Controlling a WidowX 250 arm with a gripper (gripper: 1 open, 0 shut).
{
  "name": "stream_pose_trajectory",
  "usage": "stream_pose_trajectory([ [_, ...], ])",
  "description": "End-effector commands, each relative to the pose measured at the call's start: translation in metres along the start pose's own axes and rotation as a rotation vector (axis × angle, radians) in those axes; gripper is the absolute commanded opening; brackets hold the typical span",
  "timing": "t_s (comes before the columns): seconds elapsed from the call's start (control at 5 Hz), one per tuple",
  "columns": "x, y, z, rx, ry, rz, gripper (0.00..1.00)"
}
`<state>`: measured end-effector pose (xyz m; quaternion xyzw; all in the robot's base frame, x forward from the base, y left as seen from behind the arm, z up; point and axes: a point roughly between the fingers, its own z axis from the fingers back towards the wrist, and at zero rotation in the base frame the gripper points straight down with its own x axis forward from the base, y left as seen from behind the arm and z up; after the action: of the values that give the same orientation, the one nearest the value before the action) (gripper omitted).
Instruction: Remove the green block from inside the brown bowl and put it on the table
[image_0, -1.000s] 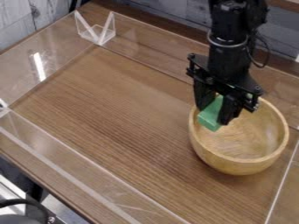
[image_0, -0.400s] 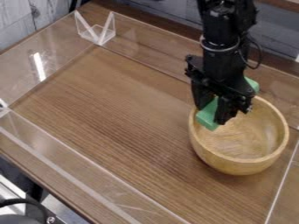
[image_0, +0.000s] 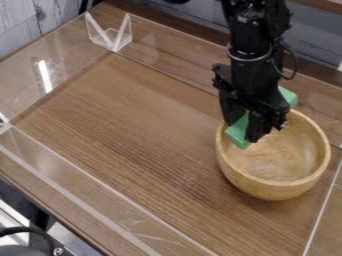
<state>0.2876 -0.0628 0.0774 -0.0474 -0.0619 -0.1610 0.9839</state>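
The green block hangs tilted, pinched between the black jaws of the gripper, which are closed narrow on its upper part. Its lower end dips inside the brown bowl, over the bowl's left inner wall, just inside the rim; whether that lower corner touches the wood or hangs just clear of it cannot be told from this view. A second bit of bright green shows on the gripper's far side, level with the bowl's back rim; what it belongs to is unclear.

The bowl is round, light wood with a thick rim and visible grain, and apart from the block's lower end its hollow shows bare wood. The gripper points straight down into the bowl's left half, and the black robot arm rises from it up past the top edge of the picture, directly above the bowl's back-left rim.

The bowl sits on the desk, a brown wood-grain top that stretches well away to the bowl's left and front. A clear plastic wall rings the desk's edges, far to the bowl's left, and a small clear plastic bracket stands at the far-left corner, well apart from the bowl.
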Motion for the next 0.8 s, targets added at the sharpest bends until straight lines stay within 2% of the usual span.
stream_pose_trajectory([
  [0.0, 0.0094, 0.0031, 0.0219, 0.014, -0.095, -0.005, 0.00],
  [0.6, 0.0129, 0.0038, 0.0176, 0.019, -0.117, -0.005, 0.00],
])
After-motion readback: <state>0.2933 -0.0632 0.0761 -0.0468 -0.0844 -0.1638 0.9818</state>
